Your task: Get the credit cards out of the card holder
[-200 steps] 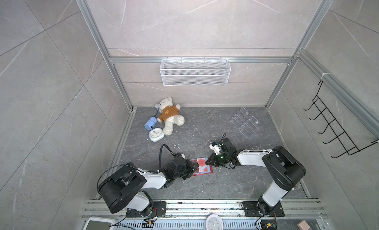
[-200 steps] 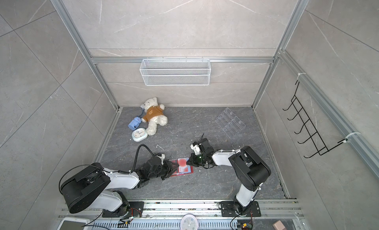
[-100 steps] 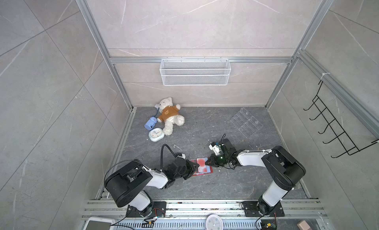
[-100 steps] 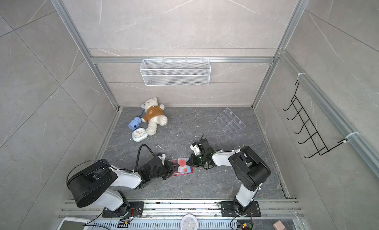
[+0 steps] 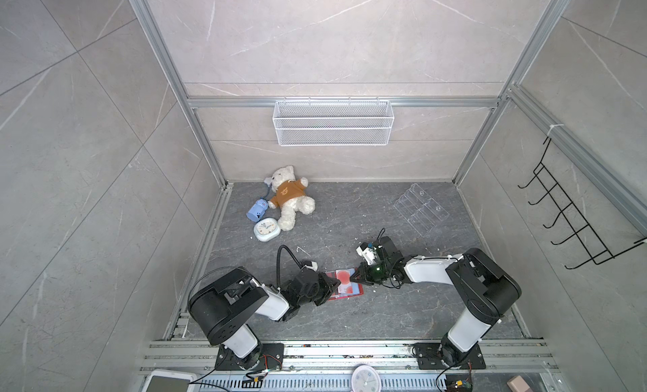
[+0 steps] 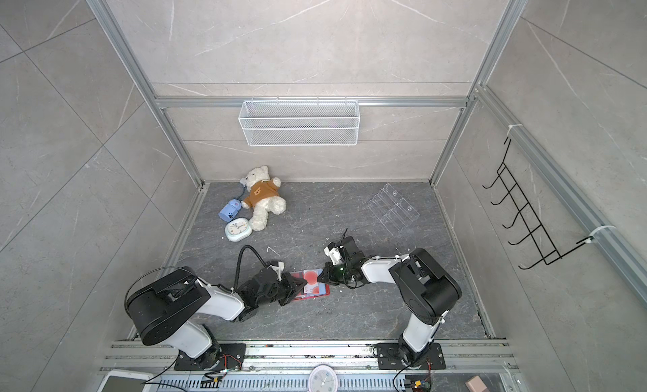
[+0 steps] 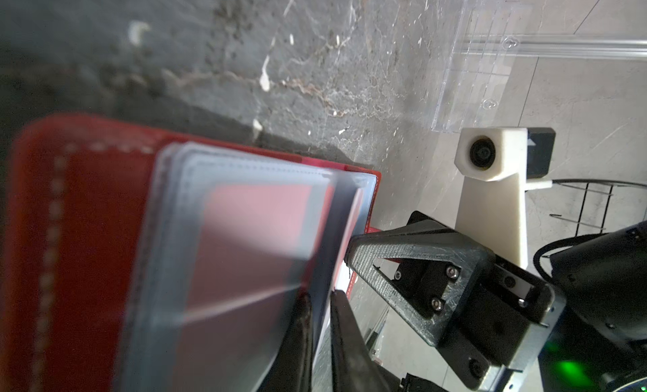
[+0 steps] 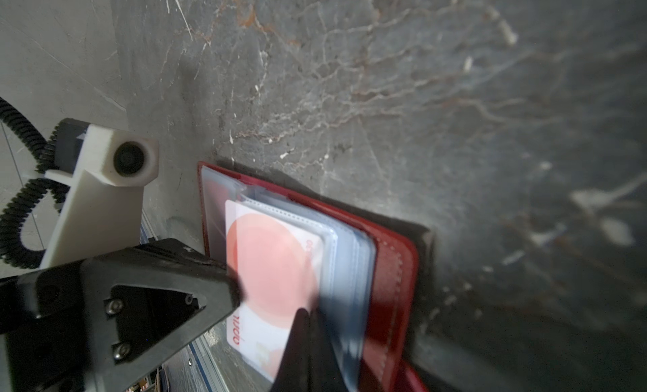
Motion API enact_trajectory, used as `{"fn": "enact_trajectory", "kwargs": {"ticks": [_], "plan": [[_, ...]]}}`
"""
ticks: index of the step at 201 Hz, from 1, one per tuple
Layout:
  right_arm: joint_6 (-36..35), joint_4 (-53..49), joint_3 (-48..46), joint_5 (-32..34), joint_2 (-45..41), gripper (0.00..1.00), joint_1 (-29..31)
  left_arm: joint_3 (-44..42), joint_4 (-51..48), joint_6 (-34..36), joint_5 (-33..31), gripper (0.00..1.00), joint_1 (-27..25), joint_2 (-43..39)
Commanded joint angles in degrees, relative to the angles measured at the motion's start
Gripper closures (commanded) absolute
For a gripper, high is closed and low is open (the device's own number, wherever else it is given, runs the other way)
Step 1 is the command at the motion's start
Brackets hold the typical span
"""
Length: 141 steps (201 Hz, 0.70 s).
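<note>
Open red card holder (image 8: 395,267) between both claws, left claw (image 7: 319,297) pinched shut on a clear sleeve (image 7: 245,232), right claw (image 8: 308,313) closed, credit card (image 8: 273,264) just beside its tips

Top views: high above the near edge, facing steeply down; far off; both take in the whole desk (image 5: 350,211)
Left wrist: low, very near the card holder (image 7: 87,250); faces the right wrist camera (image 7: 483,152)
Right wrist: low, equally near; faces the left wrist camera (image 8: 129,159)
Shared: all four show the card holder

Red card holder (image 8: 395,267), white and red-orange credit cards (image 8: 269,264)
</note>
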Motion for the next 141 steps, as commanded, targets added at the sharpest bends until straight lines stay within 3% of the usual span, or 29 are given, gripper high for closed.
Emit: {"fn": "enact_trajectory", "kwargs": {"ticks": [1, 16, 75, 141], "plan": [[-0.2, -3.5, -0.9, 1.3, 1.7, 1.0, 0.6, -0.5, 0.9, 1.9, -0.3, 0.95, -0.2, -0.9], [-0.3, -3.6, -1.0, 1.5, 1.7, 1.0, 0.6, -0.7, -1.7, 2.4, -0.9, 1.0, -0.2, -2.9], [-0.1, -4.4, -1.0, 2.4, 1.9, 1.0, 0.6, -0.4, -18.1, 6.6, -3.2, 1.0, 0.2, -14.3], [-0.2, -6.1, -1.0, 3.0, 0.3, 1.0, 0.6, 0.6, -27.0, 11.7, -4.8, 1.0, 0.4, -24.3]]}}
